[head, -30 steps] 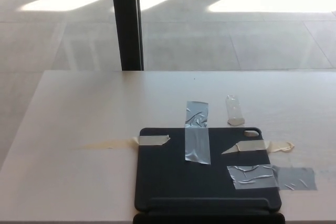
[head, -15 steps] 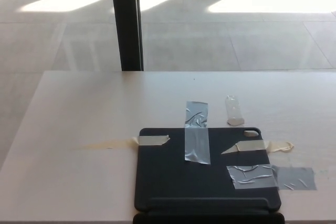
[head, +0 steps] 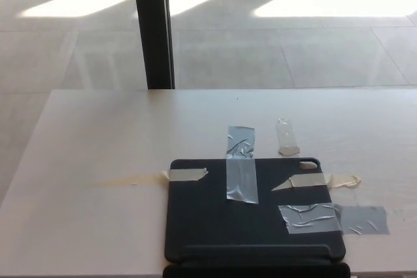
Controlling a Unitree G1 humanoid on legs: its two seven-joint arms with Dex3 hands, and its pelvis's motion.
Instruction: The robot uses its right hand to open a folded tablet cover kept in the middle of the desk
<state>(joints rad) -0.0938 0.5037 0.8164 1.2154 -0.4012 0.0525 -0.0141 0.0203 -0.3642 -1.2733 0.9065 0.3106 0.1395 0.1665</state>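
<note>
Right now neither of my hands shows, so I cannot tell how they stand. Open, the dark tablet cover (head: 254, 209) lies at the near middle of the pale desk (head: 98, 135), held down by grey tape (head: 240, 164) and beige tape (head: 186, 174) strips.
</note>
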